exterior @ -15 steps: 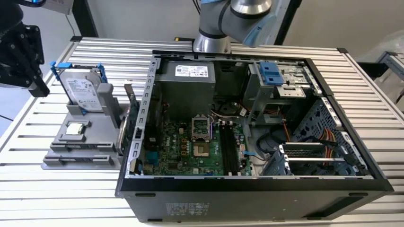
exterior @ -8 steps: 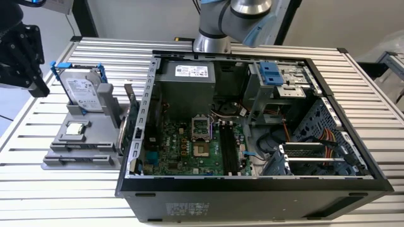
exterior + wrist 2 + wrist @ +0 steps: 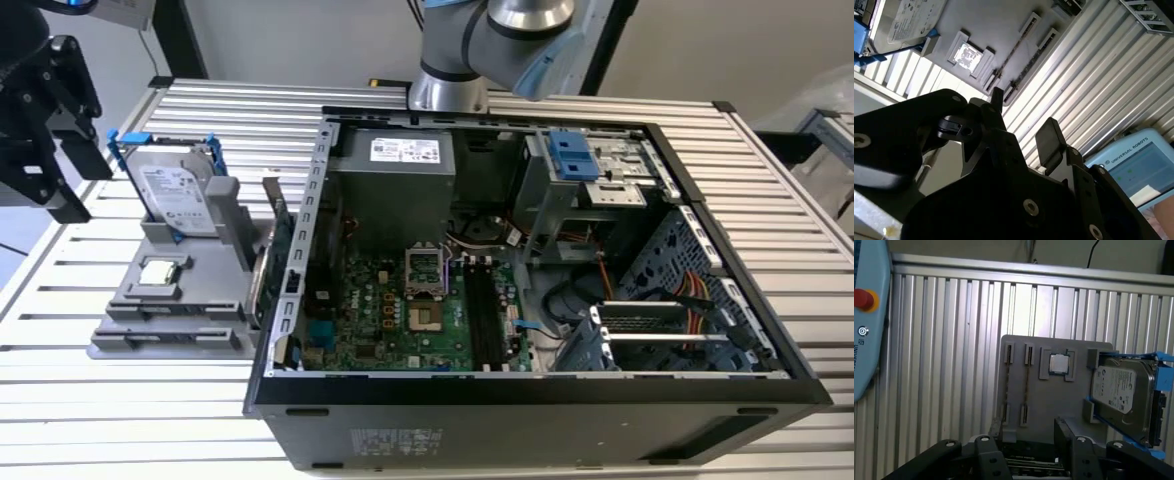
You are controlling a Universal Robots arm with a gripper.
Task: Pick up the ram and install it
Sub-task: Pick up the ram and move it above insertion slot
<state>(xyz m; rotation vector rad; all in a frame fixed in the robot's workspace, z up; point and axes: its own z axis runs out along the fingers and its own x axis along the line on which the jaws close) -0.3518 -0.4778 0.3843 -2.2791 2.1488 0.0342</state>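
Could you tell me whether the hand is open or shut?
Open: in the second wrist view the hand has its fingers apart, the table showing between them, nothing held.

The arm point(image 3: 497, 35) rises at the far side of the exterior view, a grey joint with a blue cap. Its black gripper point(image 3: 60, 150) hangs at the exterior view's left edge, pointing down. In the second wrist view the two black fingers point(image 3: 1050, 137) stand spread apart.
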